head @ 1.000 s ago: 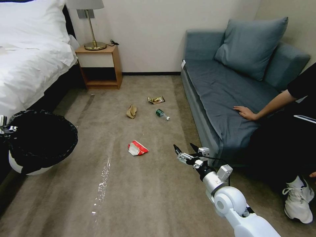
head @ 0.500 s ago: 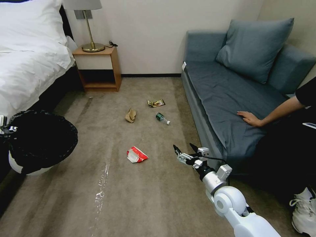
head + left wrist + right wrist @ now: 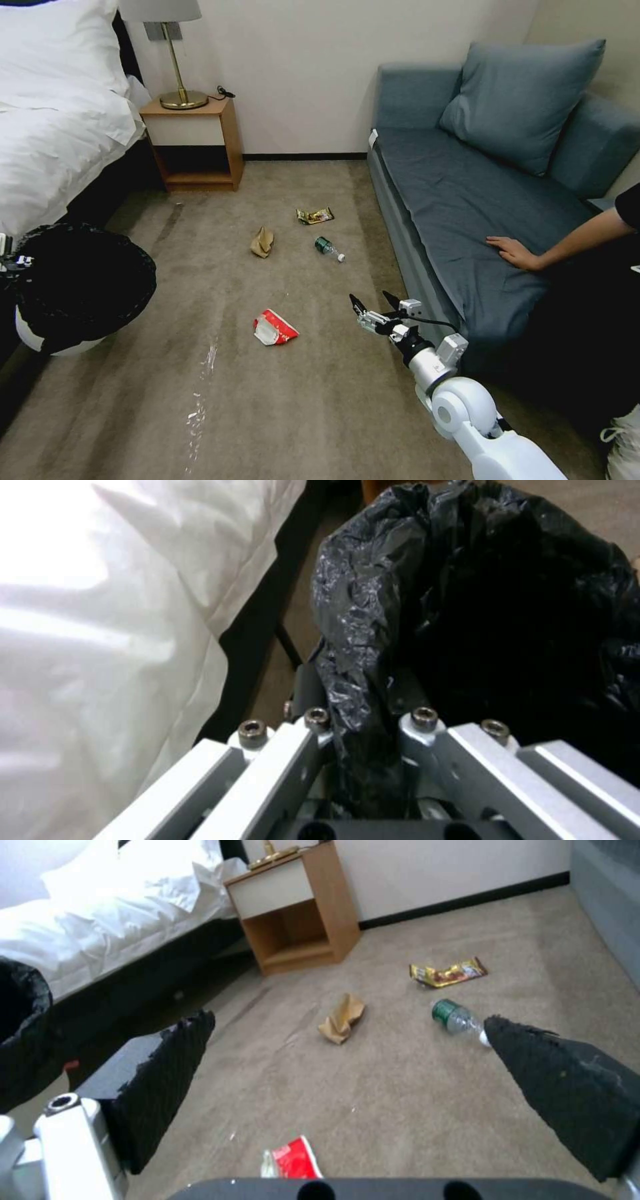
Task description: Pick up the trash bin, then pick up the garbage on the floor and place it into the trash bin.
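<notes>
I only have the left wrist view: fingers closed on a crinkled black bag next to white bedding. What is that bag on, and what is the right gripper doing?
Observer: The bag lines the trash bin, a white bin at the robot's left by the bed; the left gripper grips its rim.
Operator: And the right gripper?
Observer: The right gripper is open and empty above the carpet, near the sofa.
Operator: What garbage is on the floor?
Observer: Four pieces: the red-and-white packet closest to the right gripper, then the brown paper bag, the bottle and the gold-brown wrapper farther off.
</notes>
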